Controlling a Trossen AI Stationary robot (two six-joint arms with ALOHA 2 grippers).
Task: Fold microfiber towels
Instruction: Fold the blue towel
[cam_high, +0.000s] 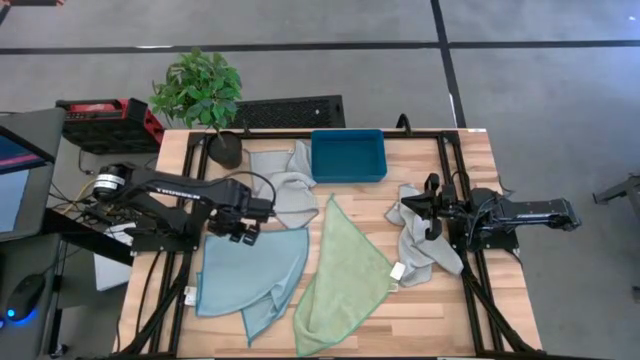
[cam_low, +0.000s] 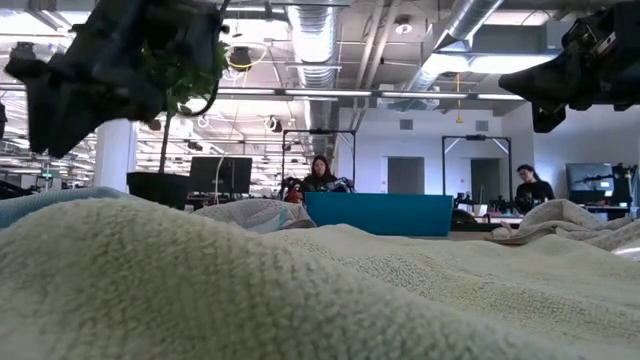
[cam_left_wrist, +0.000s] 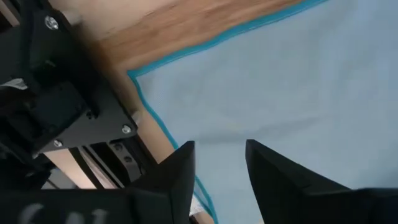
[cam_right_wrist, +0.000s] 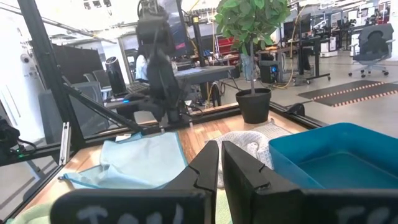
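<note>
A light blue towel (cam_high: 250, 272) lies on the table's near left, partly doubled over itself. My left gripper (cam_high: 243, 234) hangs open just above the towel's far left corner (cam_left_wrist: 140, 78), with nothing between its fingers (cam_left_wrist: 180, 171). To the right of the blue towel a light green towel (cam_high: 345, 275) lies spread out. One pale grey towel (cam_high: 285, 185) is rumpled beside the bin. A second grey towel (cam_high: 420, 245) lies bunched under my right gripper (cam_high: 428, 205), which stays level above the table, slightly open and holding nothing.
A teal plastic bin (cam_high: 348, 157) stands at the far middle of the table. A potted plant (cam_high: 222, 148) stands at the far left corner. Black frame rails (cam_high: 300, 133) run round the table. People sit in the room beyond (cam_low: 320, 172).
</note>
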